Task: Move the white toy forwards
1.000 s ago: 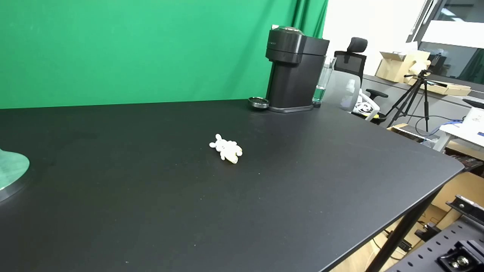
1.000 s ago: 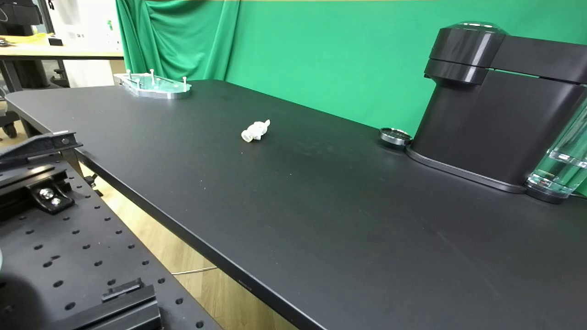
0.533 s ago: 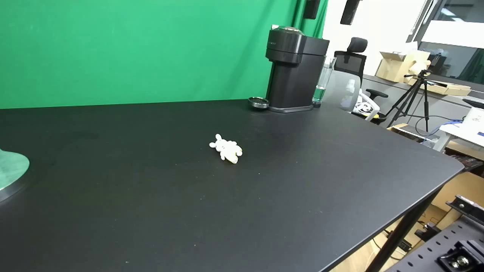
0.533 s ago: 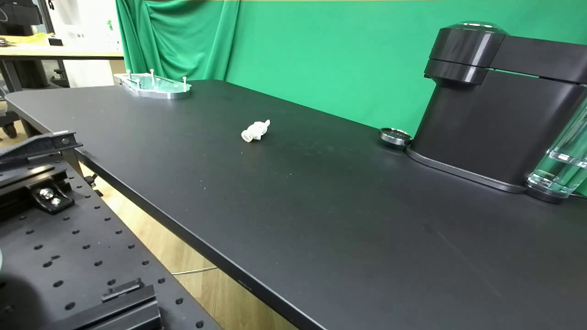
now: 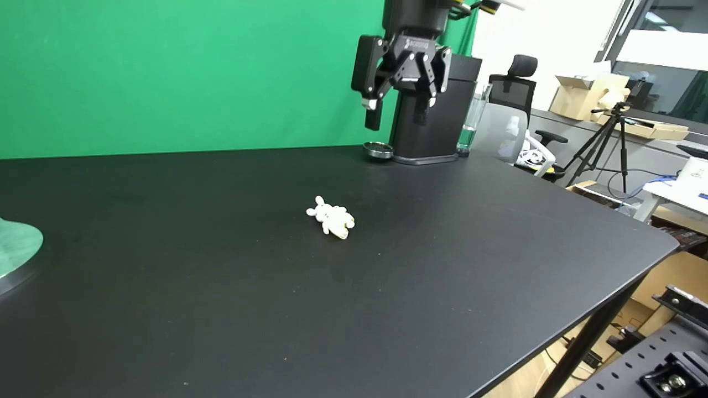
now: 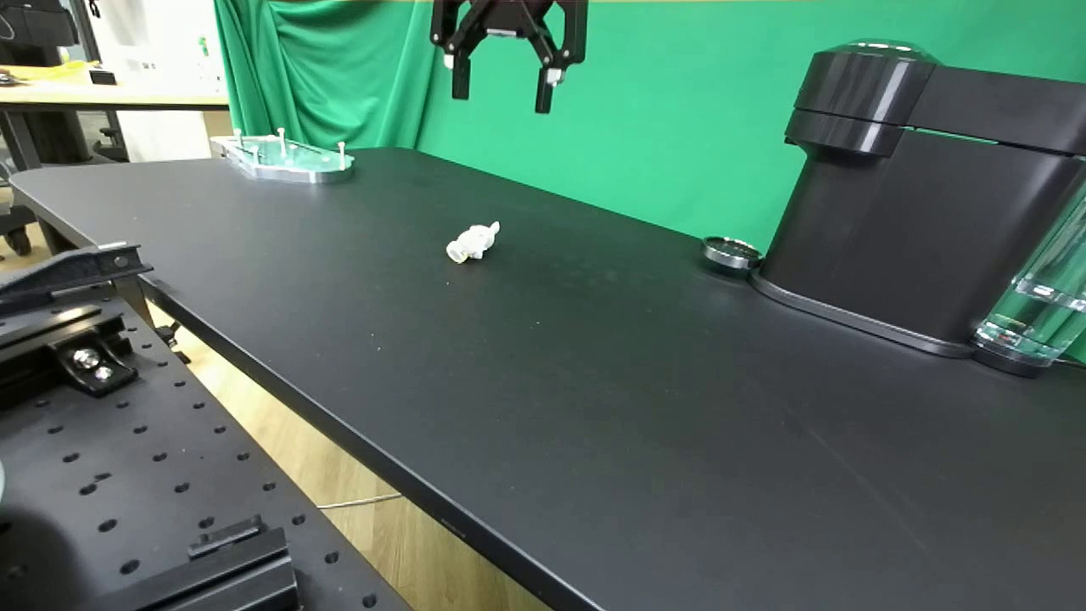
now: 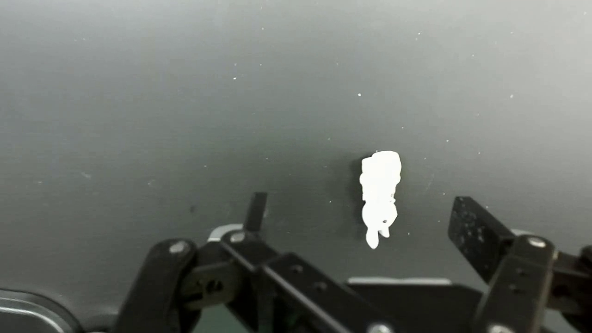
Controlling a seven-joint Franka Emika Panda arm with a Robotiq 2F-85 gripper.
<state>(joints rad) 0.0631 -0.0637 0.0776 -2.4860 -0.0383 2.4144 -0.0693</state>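
The white toy is a small rabbit-like figure with ears and stubby limbs, lying on the black table (image 5: pixel 470 265). It shows in both exterior views (image 5: pixel 333 218) (image 6: pixel 473 243) and in the wrist view (image 7: pixel 380 185). My gripper (image 5: pixel 397 116) is open and empty, well above the table with its fingers pointing down. It also shows in an exterior view (image 6: pixel 502 91) at the top, higher than the toy. In the wrist view my gripper's fingers (image 7: pixel 358 203) are wide apart, with the toy seen below in the gap, nearer the right finger. Nothing touches the toy.
A black coffee machine (image 6: pixel 899 229) with a clear water tank (image 6: pixel 1035 297) stands by the green backdrop. A small round metal-rimmed tray (image 6: pixel 731 253) sits at its foot. A clear plate with white pegs (image 6: pixel 293 161) lies at the table's far end. A perforated mounting board (image 6: pixel 187 458) runs alongside.
My gripper has come down into both exterior views; one second ago it was out of view, and half a second ago only dark tips showed at the top. The toy has not moved.
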